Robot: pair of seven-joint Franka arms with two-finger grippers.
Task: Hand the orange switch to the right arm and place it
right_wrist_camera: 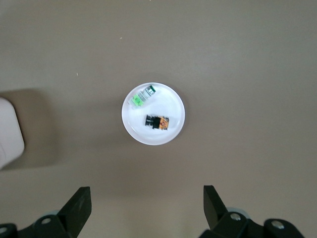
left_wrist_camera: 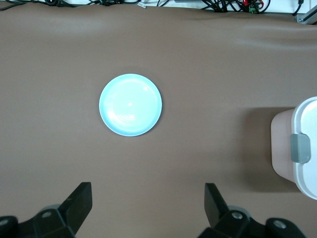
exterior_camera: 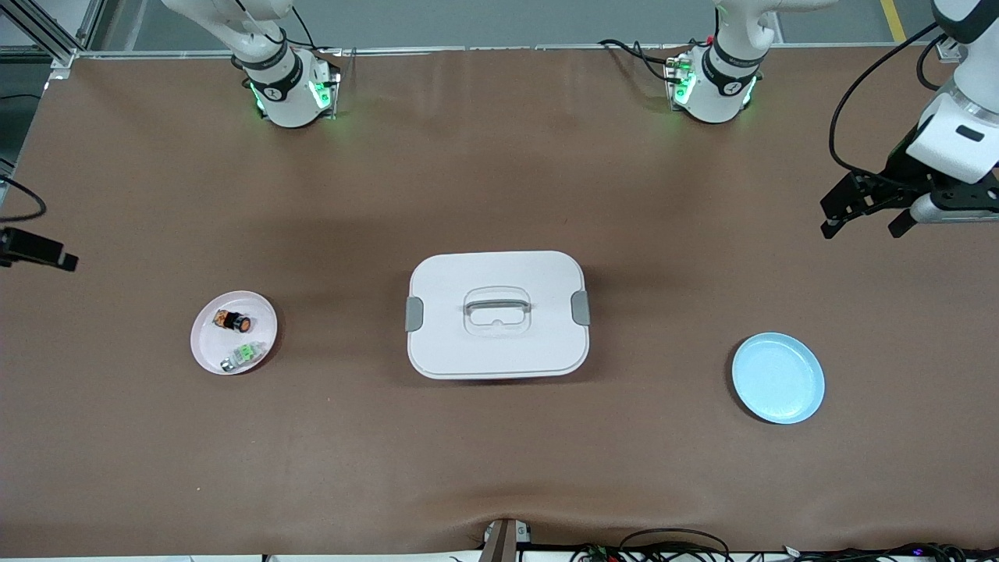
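In the front view we are seeing the left gripper point(exterior_camera: 865, 219) hanging in the air over the bare counter point(exterior_camera: 499, 468) at the left arm's end, its fingers spread and holding nothing. The light blue plate point(exterior_camera: 778, 378) is lying on the counter below it, toward the middle of the counter; we are judging it the likely drop spot, since it is bare. The right gripper is only partly showing here; a dark bit of it is poking in at the right arm's edge. The orange switch point(exterior_camera: 233, 320) is resting on the pink plate point(exterior_camera: 207, 349) beside the green-and-silver part point(exterior_camera: 240, 356), well apart from the left gripper, with the white lidded box point(exterior_camera: 497, 314) between the two plates.

In the left wrist view we are looking down between the left gripper's point(left_wrist_camera: 148, 203) spread fingers at the light blue plate point(left_wrist_camera: 130, 104), lying ahead of the tips. A corner of the white lidded box point(left_wrist_camera: 304, 146) is showing off to one side.

In the right wrist view the right gripper point(right_wrist_camera: 147, 203) is standing wide and holding nothing, high over the counter. The pink plate point(right_wrist_camera: 174, 133) is lying just ahead of it with the orange switch point(right_wrist_camera: 157, 121) and the green-and-silver part point(right_wrist_camera: 143, 95) on it, so this arm seems better placed to reach the switch.

We are counting two plates, one box, one switch, one green part, two grippers.
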